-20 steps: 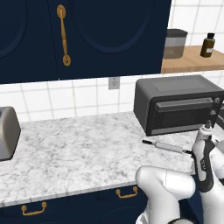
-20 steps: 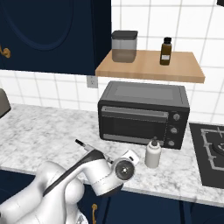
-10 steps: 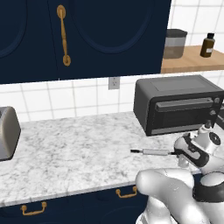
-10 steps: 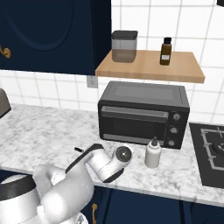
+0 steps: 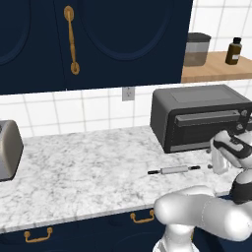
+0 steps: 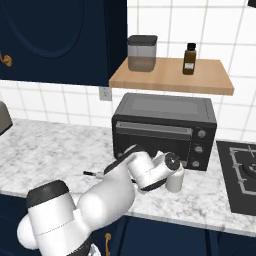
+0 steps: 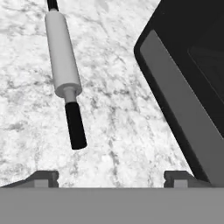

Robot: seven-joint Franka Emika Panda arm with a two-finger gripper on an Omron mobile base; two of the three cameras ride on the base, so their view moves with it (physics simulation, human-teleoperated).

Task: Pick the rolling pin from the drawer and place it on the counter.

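Observation:
The rolling pin (image 5: pixel 174 170), a slim pale cylinder with dark handle rods, lies flat on the white marble counter (image 5: pixel 74 182) in front of the toaster oven (image 5: pixel 202 115). In the hand view the rolling pin (image 7: pixel 63 57) runs up and away at the left, its near dark handle free on the counter (image 7: pixel 122 109). My gripper (image 7: pixel 111 178) is open, its two fingertips far apart with nothing between them, just short of that handle. The oven's front (image 7: pixel 188 87) rises at the right. In the right base view my arm hides most of the pin; one dark handle end (image 6: pixel 91 173) shows.
A small white soap bottle (image 6: pixel 175 180) stands by the oven's right front corner. A silver toaster (image 5: pixel 7 150) sits at the far left. A wooden shelf (image 6: pixel 172 77) with a canister and a brown bottle hangs above the oven. A stove (image 6: pixel 245 170) lies to the right.
The gripper has gone from shut on the rolling pin's right handle to open. The pin came down a little to the left and now rests on the counter; the hand has drawn back right.

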